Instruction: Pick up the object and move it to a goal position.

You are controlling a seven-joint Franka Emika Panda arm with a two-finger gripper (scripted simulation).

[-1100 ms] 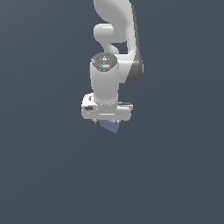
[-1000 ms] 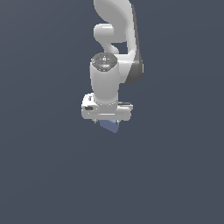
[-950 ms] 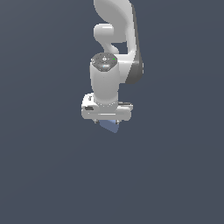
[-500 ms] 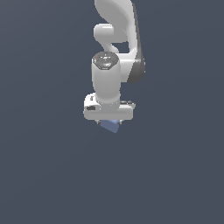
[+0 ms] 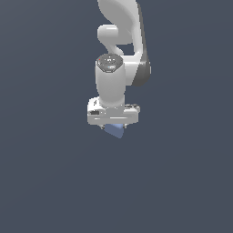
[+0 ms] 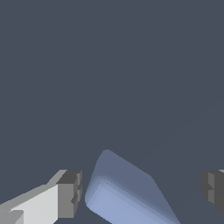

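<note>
The object, a light periwinkle-blue block [image 5: 115,131] with rounded corners, shows just below the white gripper hand, which covers its upper part in the exterior view. In the wrist view the block [image 6: 124,192] lies tilted between the two grey fingertips, with a narrow gap to one fingertip [image 6: 71,193] and a wider gap to the other [image 6: 213,190]. My gripper [image 5: 113,125] is open around the block, and neither pad visibly touches it. No goal marker shows in either view.
The white arm [image 5: 119,41] rises from the hand to the top edge of the exterior view. Around it there is only a plain dark grey-blue surface.
The arm's wrist has shifted very slightly upward in the exterior view. The block stays under the hand in nearly the same spot.
</note>
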